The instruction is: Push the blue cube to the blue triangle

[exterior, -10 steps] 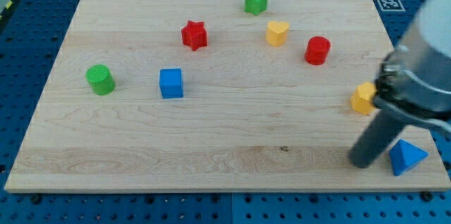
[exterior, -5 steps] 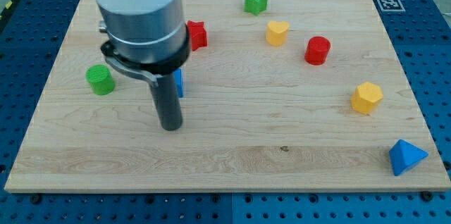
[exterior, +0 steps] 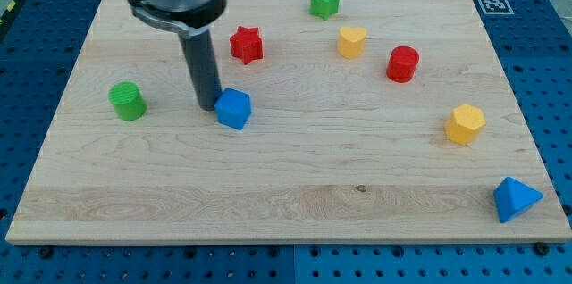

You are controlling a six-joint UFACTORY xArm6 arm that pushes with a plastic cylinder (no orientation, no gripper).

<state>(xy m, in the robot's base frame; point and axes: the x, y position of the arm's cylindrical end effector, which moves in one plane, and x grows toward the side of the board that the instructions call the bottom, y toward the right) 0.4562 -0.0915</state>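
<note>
The blue cube (exterior: pixel 234 108) lies left of the board's middle, turned at an angle. My tip (exterior: pixel 208 105) is on the board just to the cube's left, touching or nearly touching its upper-left side. The blue triangle (exterior: pixel 516 199) sits at the view's bottom right corner of the board, far from the cube.
A green cylinder (exterior: pixel 127 101) lies left of my tip. A red star (exterior: pixel 246 44) lies above the cube. A green star (exterior: pixel 325 1), yellow heart (exterior: pixel 352 41) and red cylinder (exterior: pixel 403 63) lie toward the top right. A yellow hexagon (exterior: pixel 465 124) lies above the triangle.
My tip went from the bottom right near the triangle to the left, then up beside the blue cube. The cube has shifted right and down and rotated.
</note>
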